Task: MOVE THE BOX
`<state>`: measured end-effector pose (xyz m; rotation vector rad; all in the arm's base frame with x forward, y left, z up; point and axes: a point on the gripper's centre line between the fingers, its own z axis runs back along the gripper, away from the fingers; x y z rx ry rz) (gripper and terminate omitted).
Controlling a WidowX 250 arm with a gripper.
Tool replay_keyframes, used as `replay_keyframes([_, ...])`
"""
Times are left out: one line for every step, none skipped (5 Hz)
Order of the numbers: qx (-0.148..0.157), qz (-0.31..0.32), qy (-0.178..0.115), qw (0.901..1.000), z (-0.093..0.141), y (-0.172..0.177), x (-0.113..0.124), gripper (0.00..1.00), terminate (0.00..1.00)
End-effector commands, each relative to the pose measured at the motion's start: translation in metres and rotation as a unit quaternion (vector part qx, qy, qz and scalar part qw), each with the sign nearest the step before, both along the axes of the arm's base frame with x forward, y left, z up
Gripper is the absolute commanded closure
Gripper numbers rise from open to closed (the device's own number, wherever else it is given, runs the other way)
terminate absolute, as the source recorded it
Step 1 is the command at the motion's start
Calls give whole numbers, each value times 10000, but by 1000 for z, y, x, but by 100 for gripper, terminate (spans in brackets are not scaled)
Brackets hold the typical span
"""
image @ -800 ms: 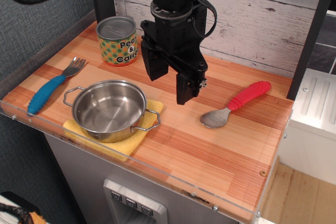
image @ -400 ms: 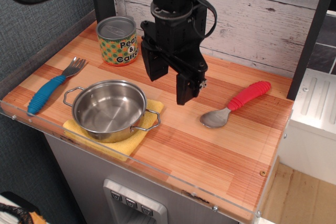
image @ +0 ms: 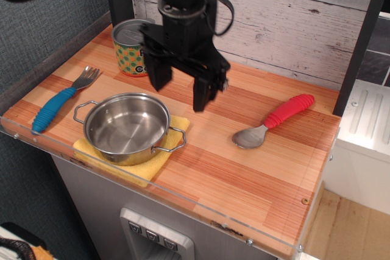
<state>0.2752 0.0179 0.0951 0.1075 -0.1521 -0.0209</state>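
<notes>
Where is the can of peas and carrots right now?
The can stands at the back left of the table, behind the steel pot. The open gripper partly hides its right side.

The box (image: 130, 48) is a short round tin can. It has a flat grey metal top with a raised rim. Its side is orange with lots of green dots. A pale patch on the side has dark letters, but most of them are hidden. The can stands upright on the wooden table, in the far left corner, close to the white plank wall and a dark post. Its right side is covered by something black in front of it, so only the left part and some of the top show. It does not look dented or open.
</notes>
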Motion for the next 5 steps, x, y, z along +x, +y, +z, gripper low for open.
replay_keyframes([-275, 2388, -624, 9687, 19, 58, 9, 0, 0])
replay_keyframes([-446, 3575, -866, 9288, 16, 83, 15, 0, 0])
replay_keyframes([-181, 4671, -1281, 8747, 22, 98, 20, 0, 0])
replay_keyframes([137, 5461, -1625, 8217, 26, 113, 32, 0, 0])
replay_keyframes([481, 5870, -1851, 7867, 29, 128, 50, 0, 0])
